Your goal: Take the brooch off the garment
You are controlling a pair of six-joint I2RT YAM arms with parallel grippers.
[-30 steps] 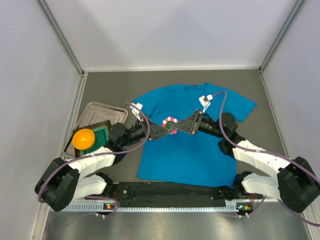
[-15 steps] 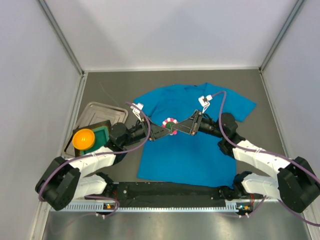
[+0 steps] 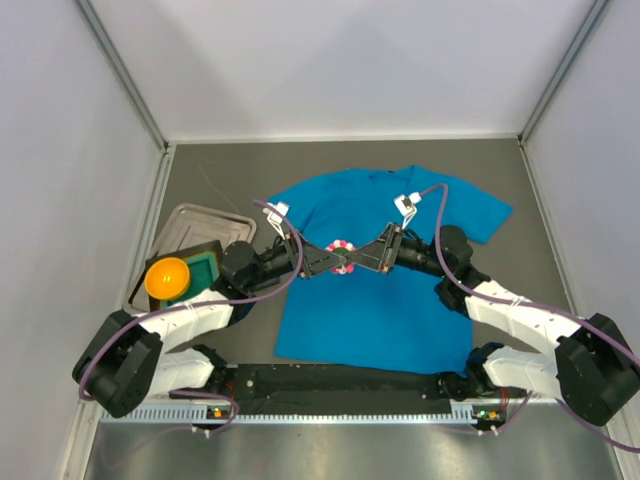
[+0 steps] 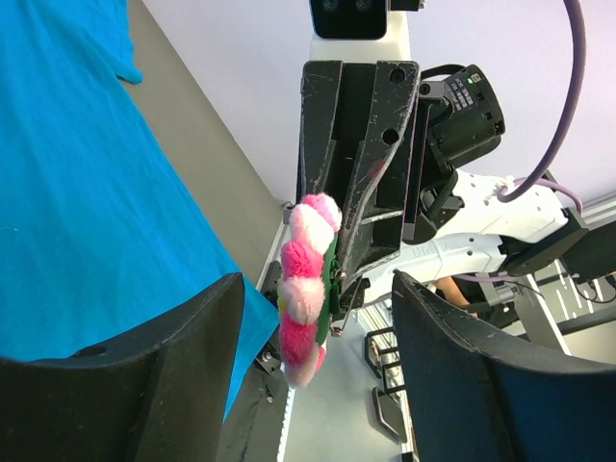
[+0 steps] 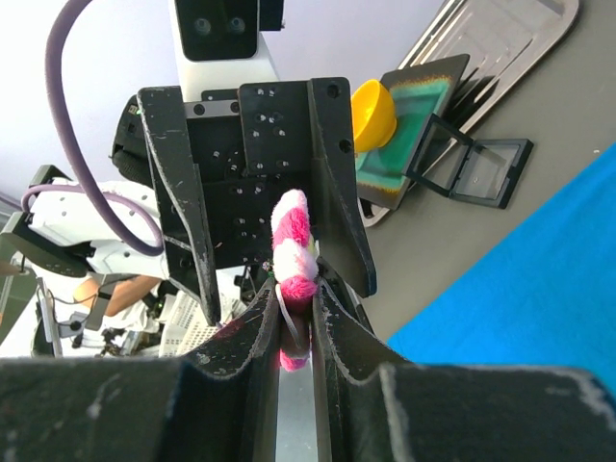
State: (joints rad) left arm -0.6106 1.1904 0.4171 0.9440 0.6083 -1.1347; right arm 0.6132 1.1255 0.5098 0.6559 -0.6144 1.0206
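The brooch [image 3: 343,246], a flower of pink and white pompoms on a green back, is held edge-on above the blue T-shirt [image 3: 385,300], apart from the cloth. My right gripper [image 3: 353,257] is shut on its lower part, as the right wrist view shows (gripper [image 5: 295,300], brooch [image 5: 294,245]). My left gripper [image 3: 330,262] faces it from the left and is open; in the left wrist view [image 4: 316,322] the brooch [image 4: 303,289] hangs between the wide-apart fingers [image 4: 183,375] without touching them. The shirt [image 4: 77,192] lies flat below.
A metal tray [image 3: 205,228] stands at the left of the table, with an orange bowl on a green, dark-edged board [image 3: 207,268] at its near end. Grey walls enclose the table on three sides.
Both grippers have shifted slightly with the brooch between them. The left gripper has come a little closer to the right one. The right gripper's hold is unchanged.
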